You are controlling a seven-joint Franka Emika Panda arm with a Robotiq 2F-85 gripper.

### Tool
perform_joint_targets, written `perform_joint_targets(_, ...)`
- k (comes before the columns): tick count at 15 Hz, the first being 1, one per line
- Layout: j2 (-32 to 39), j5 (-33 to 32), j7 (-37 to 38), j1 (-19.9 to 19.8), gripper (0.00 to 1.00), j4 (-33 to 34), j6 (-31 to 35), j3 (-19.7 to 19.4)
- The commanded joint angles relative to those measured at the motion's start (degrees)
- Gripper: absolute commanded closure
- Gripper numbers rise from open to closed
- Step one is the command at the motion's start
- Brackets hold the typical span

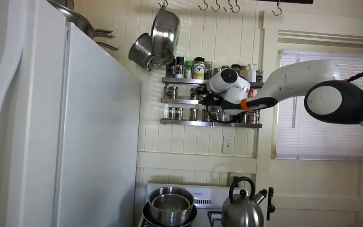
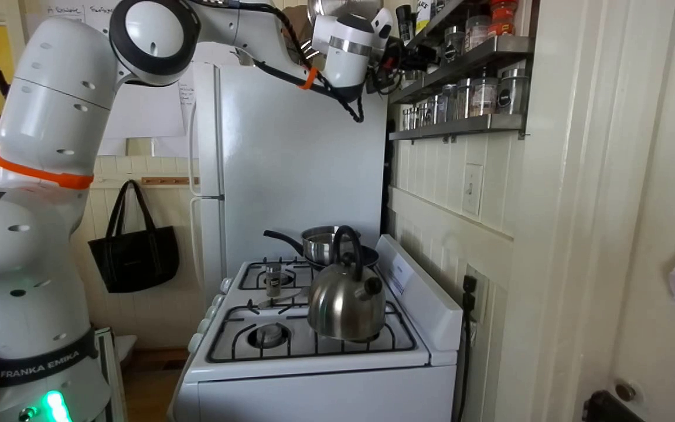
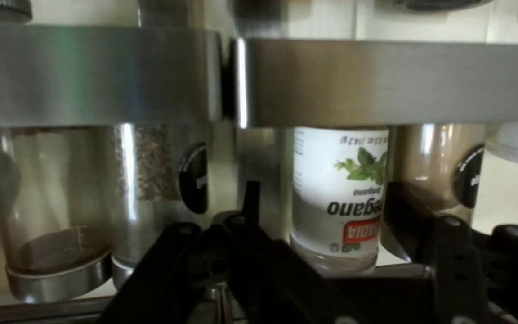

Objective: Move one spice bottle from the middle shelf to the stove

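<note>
In the wrist view, which stands upside down, a clear spice bottle with a white oregano label [image 3: 337,193] is on the middle shelf [image 3: 376,85], behind its metal rail. My gripper [image 3: 322,185] stands open around the bottle. A gap shows between the left finger [image 3: 252,202] and the bottle, while the right finger [image 3: 398,207] is close to its side; whether it touches I cannot tell. Both exterior views show the gripper [image 2: 416,58] at the rack, its fingertips and the bottle hard to make out. Below is the white stove [image 2: 326,392].
Glass jars [image 3: 151,171] flank the bottle, one with tan powder [image 3: 439,157] right beside the right finger. On the stove are a kettle [image 2: 346,302], a small jar [image 2: 273,281] and a pot [image 1: 170,211]. Pans [image 1: 165,34] hang left of the rack; a fridge [image 1: 99,132] stands beside it.
</note>
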Motion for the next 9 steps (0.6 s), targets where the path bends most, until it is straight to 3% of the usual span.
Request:
perform_joint_targets(1, 2.0, -3.1, 4.3, 0.4, 0.25, 2.8, 2.7, -1.2)
perform_joint_targets(7, 3.5, -5.4, 7.5, 0.6, 0.27, 4.4, 4.2, -2.1)
perform_joint_targets(8, 3.7, -5.8, 8.1, 0.6, 0.29, 4.6, 4.2, -2.3)
perform_joint_targets(9, 3.7, -6.1, 8.5, 0.6, 0.39, 4.6, 4.3, -2.3)
